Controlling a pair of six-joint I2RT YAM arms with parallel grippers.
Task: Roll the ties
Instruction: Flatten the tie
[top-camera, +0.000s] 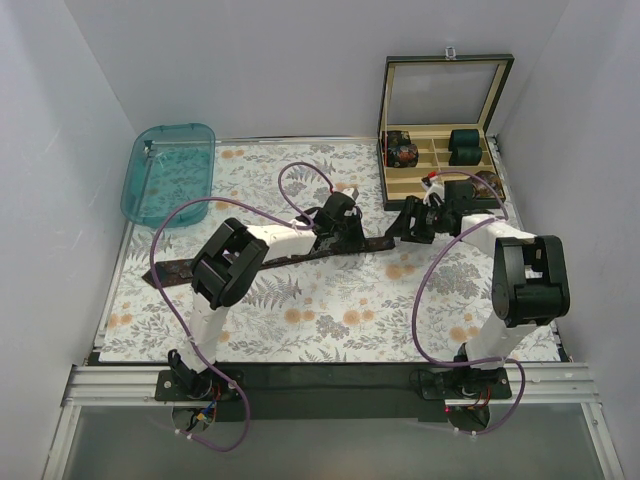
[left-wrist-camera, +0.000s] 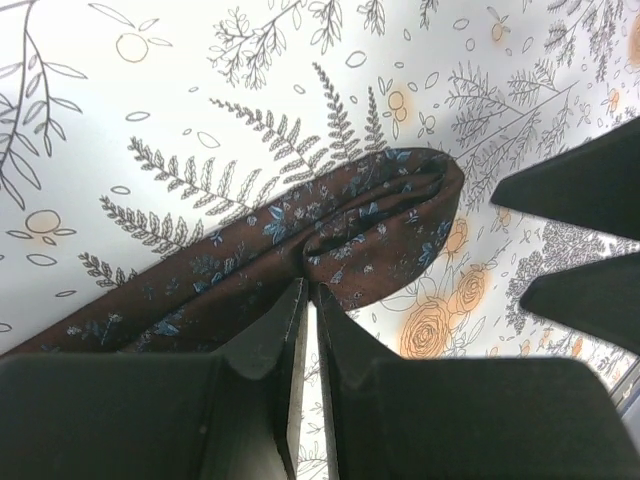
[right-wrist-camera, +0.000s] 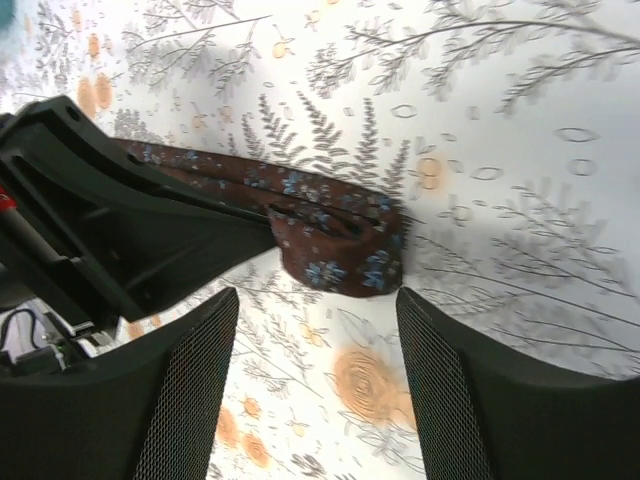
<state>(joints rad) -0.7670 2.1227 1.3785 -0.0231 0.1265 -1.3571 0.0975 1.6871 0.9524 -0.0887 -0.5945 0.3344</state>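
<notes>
The dark brown tie (top-camera: 200, 268) lies as a long strip across the floral mat, from the left edge towards the middle. Its right end is folded back into a small loop (left-wrist-camera: 400, 200), which also shows in the right wrist view (right-wrist-camera: 340, 245). My left gripper (top-camera: 350, 232) is shut, its fingertips (left-wrist-camera: 310, 290) pinching the near edge of the fold. My right gripper (top-camera: 402, 228) is open and empty, its mesh-padded fingers (right-wrist-camera: 315, 300) standing just short of the loop on either side; its dark fingers (left-wrist-camera: 580, 190) show at the right of the left wrist view.
An open wooden box (top-camera: 440, 185) stands at the back right, holding dark teal rolls (top-camera: 463, 145) and a patterned roll (top-camera: 403, 153). A teal plastic tray (top-camera: 168, 172) sits at the back left. Purple cables (top-camera: 300, 175) loop above the arms. White walls enclose the mat.
</notes>
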